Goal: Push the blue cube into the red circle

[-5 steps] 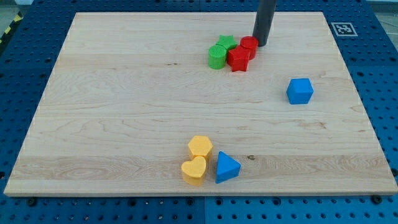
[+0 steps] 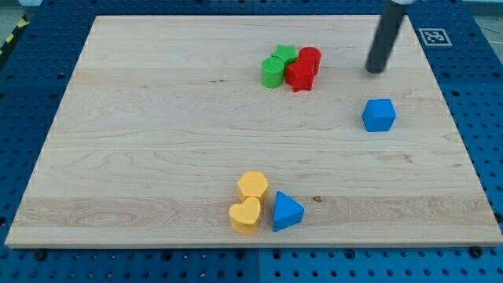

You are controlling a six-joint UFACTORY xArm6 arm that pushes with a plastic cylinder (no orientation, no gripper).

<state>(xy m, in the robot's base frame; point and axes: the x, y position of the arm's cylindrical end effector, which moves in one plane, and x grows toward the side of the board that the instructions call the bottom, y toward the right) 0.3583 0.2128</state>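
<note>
Blocks nearest the view's bottom form a tight trio: a yellow heart, with a yellow hexagon touching it at its 12 o'clock and a blue triangle just beside it at its 3 o'clock. All rest on the wooden board, which lies on a blue perforated table.

Farther up, toward the view's right, the blue cube sits alone, well apart from every other block. My tip stands near it at the cube's 12 o'clock, not touching it; the rod has no jaws, so nothing is clamped or held.

Farthest, at about the cube's 10 o'clock, sits a packed cluster: the red circle, a red star pressed against it at its 7 o'clock, then a green cylinder and a green star on the cluster's left. My tip is at the red circle's 3 o'clock, apart from it.
</note>
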